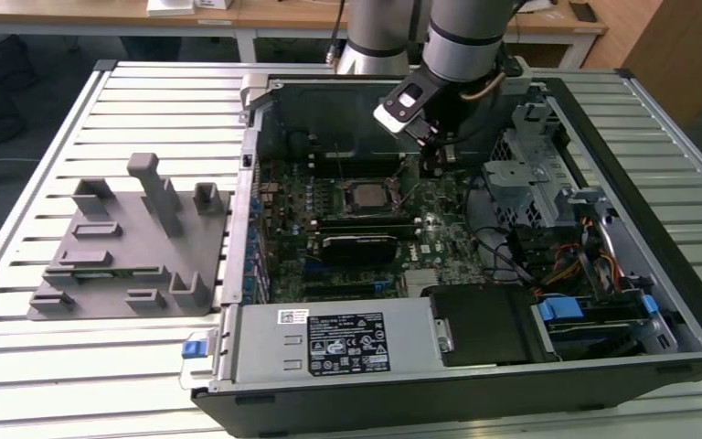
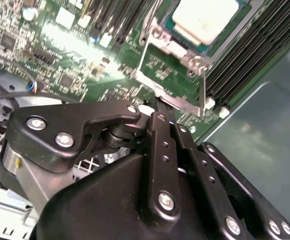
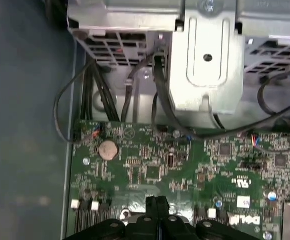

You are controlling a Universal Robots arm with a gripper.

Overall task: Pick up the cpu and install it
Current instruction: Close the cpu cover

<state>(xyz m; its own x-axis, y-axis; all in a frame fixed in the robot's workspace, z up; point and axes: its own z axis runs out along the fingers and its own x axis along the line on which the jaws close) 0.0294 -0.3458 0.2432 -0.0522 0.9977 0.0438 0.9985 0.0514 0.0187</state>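
Cpu (image 2: 205, 19) in socket, gripper (image 2: 159, 102) closed, empty

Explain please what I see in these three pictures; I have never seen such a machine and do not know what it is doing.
The grey tube coming from above in the exterior view is a robot arm. It reaches into an open computer case lying on a slatted metal table. At the arm's tip is the end effector, the black part made for grasping; its fingers are shut together with nothing between them.

The other two pictures come from cameras riding on the arm near its wrist, so they look closely at the green motherboard.

The cpu, a small square chip with a silvery top, sits in its socket on the board, and the metal socket frame stands open beside it. The end effector is close to this frame.

On the exterior view's left, beside the case, lies a grey plastic fixture with upright blocks.
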